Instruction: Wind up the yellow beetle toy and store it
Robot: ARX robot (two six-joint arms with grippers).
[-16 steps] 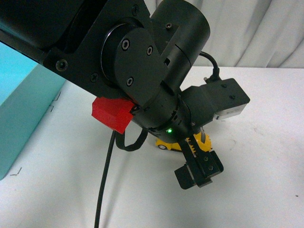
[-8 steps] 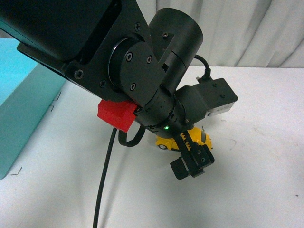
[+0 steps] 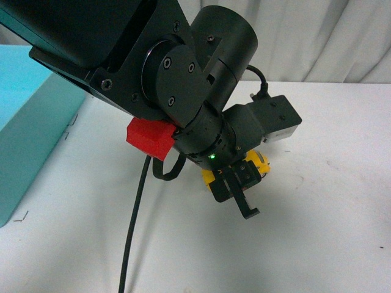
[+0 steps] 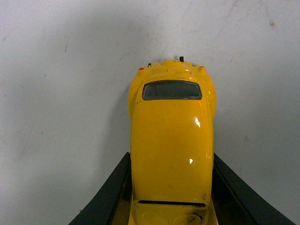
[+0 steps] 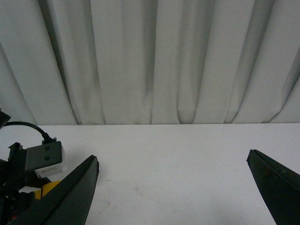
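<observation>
Left pincer (image 3: 235,194) sits low over the white surface (image 3: 317,220), clamped on the beetle (image 4: 171,136). Black fingers (image 4: 110,199) press both its flanks, and the toy's rear window faces away from the wrist. Right pincer (image 5: 172,155) hangs wide apart, gripping nothing, off to the beetle's side. The teal box (image 3: 24,140) stands far left, apart from the toy, its inside partly in sight.

Bright, even light; soft shadows

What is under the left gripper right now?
The yellow beetle toy, roof up on the white table, with fingers of the left gripper against both sides. Its wheels and underside are hidden by its body.
</observation>
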